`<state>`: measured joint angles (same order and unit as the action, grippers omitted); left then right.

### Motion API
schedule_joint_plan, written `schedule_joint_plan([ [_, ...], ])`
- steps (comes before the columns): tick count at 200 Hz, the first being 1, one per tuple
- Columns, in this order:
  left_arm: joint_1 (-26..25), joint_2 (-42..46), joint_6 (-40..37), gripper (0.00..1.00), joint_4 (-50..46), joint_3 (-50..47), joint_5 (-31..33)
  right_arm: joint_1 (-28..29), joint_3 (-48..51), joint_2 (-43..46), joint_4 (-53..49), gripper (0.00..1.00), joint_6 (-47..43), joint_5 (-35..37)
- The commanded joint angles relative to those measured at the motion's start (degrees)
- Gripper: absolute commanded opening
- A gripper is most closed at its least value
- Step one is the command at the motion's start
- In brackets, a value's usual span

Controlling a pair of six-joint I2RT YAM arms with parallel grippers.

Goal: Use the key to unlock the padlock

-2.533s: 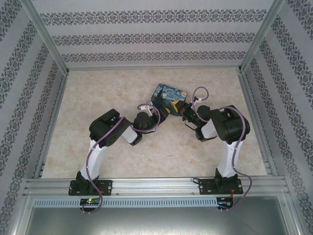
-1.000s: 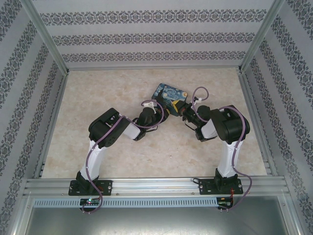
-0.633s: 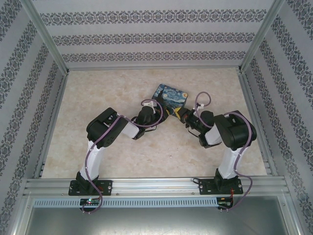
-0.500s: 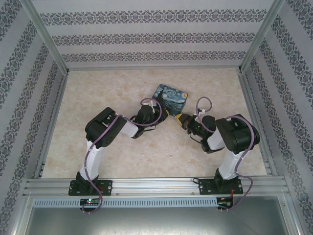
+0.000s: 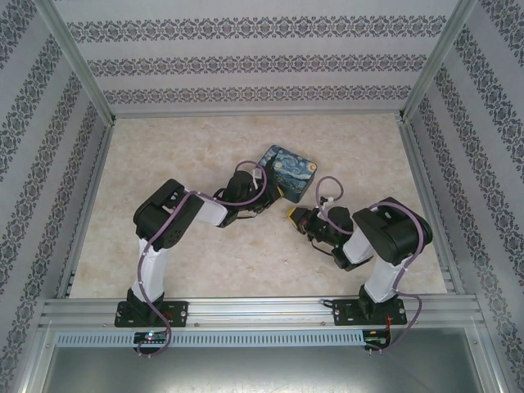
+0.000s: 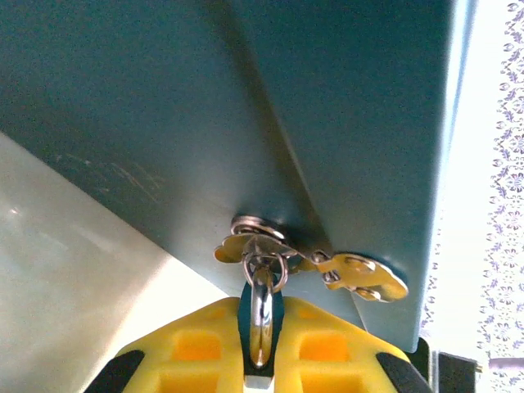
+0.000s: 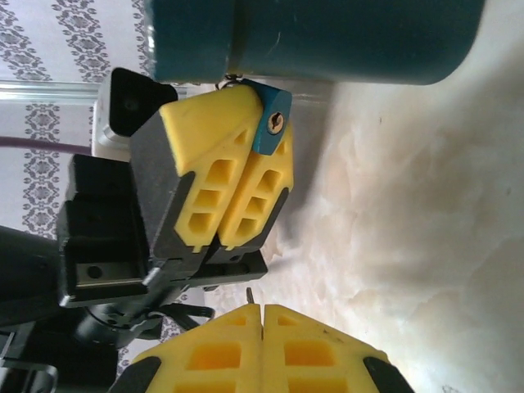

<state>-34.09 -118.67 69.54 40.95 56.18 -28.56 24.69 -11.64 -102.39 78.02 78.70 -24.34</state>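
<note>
The small blue padlock [image 7: 273, 124] is pinched between the yellow fingers of my left gripper [image 7: 250, 105], its keyhole facing the right wrist camera. In the left wrist view its silver shackle [image 6: 260, 307] rises from my left gripper [image 6: 260, 327] through a ring with brass pieces [image 6: 364, 277], against the teal box [image 6: 205, 123]. My right gripper [image 7: 262, 311] is shut, with the thin dark tip of the key [image 7: 248, 293] poking out between its fingers, a clear gap short of the padlock. From above, the left gripper [image 5: 275, 191] is at the box's near edge and the right gripper [image 5: 293, 214] lies below it.
The painted-lid box [image 5: 291, 167] sits mid-table, just beyond both grippers. Bare marble tabletop [image 5: 164, 155] spreads to the left and toward the back. Patterned walls and a metal frame [image 5: 82, 74] enclose the table.
My right gripper has drawn back from the padlock toward the near side. The left arm has swung its elbow left, with its gripper still at the box's edge; the box has shifted slightly.
</note>
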Motion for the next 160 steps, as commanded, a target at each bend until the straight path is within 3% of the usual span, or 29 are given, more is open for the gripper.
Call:
schedule_joint_plan([
  [1,0.32,3.06,1.83,0.00,-4.57,0.95,-4.28,0.55,0.96,-0.75,1.35,0.00,0.58,4.66],
  [160,-0.28,6.76,6.49,0.00,1.60,-4.48,-5.17,1.32,1.67,1.09,1.35,0.00,3.62,7.88],
])
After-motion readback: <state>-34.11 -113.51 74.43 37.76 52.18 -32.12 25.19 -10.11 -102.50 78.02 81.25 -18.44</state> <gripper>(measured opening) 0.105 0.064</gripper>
